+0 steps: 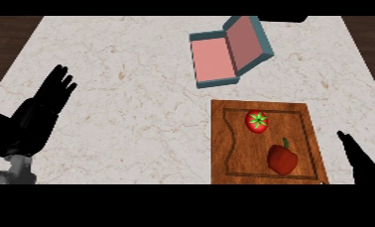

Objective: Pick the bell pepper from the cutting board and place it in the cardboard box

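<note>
A dark red bell pepper [282, 159] with a short stem lies on the wooden cutting board [236, 161], near its front right part. A red tomato [256, 121] with a green star-shaped top sits on the same board, further back. The box [214, 62] stands open at the back of the counter, teal outside and pink inside, with its lid raised to the right. My right hand [358, 160] shows at the right edge, just right of the board, with straight fingers and nothing in it. My left hand [42, 106] rests open at the far left.
The marble counter [124, 97] spreads between my left hand and the board. A dark object [282, 19] pokes in at the counter's back edge behind the box. Dark wood floor [15, 32] shows past the counter's left edge.
</note>
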You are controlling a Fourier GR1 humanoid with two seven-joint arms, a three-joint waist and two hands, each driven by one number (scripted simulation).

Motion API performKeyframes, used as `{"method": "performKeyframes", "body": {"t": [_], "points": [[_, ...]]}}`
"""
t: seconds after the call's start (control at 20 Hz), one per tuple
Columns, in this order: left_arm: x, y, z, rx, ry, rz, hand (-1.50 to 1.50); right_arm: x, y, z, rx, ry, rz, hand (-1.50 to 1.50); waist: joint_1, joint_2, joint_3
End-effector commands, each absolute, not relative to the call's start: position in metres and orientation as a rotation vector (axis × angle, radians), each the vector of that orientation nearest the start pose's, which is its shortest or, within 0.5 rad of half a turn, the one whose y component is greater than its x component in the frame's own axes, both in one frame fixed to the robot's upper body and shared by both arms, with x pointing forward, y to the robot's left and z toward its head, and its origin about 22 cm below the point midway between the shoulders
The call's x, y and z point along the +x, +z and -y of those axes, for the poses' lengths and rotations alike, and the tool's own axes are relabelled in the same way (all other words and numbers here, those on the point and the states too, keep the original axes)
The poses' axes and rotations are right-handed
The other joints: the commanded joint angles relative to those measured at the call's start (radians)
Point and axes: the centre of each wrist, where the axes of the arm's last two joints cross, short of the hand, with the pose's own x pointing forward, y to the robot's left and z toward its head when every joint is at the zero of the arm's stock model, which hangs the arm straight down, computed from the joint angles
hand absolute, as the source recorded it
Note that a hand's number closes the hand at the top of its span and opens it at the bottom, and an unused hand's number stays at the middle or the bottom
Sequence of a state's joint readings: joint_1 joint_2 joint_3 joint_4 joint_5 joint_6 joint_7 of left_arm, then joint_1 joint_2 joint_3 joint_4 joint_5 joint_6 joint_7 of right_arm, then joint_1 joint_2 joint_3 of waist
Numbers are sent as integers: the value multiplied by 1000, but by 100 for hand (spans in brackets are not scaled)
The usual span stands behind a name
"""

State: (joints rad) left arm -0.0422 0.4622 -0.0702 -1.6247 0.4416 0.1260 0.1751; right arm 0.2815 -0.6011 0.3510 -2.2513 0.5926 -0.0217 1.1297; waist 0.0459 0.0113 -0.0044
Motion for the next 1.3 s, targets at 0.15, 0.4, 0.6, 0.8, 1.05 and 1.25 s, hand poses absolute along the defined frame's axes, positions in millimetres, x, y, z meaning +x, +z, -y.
{"method": "performKeyframes", "body": {"t": [0.15,0.4,0.6,0.8,1.05,1.25], "points": [[244,58,-309,50,10,1463,0,177,111,217,-882,602,627,-150,-23,-8,3],[254,56,-330,58,40,1448,0,185,113,209,-884,611,644,-150,-40,-9,3],[240,51,-325,49,58,1424,0,195,110,203,-880,616,673,-150,-38,-12,4],[252,56,-313,62,55,1445,0,208,94,205,-896,621,692,-150,-42,-10,4],[252,55,-313,48,55,1440,0,211,91,190,-931,678,658,-150,-41,-10,4],[256,51,-322,60,54,1446,0,217,89,183,-919,671,644,-150,-44,-10,4]]}}
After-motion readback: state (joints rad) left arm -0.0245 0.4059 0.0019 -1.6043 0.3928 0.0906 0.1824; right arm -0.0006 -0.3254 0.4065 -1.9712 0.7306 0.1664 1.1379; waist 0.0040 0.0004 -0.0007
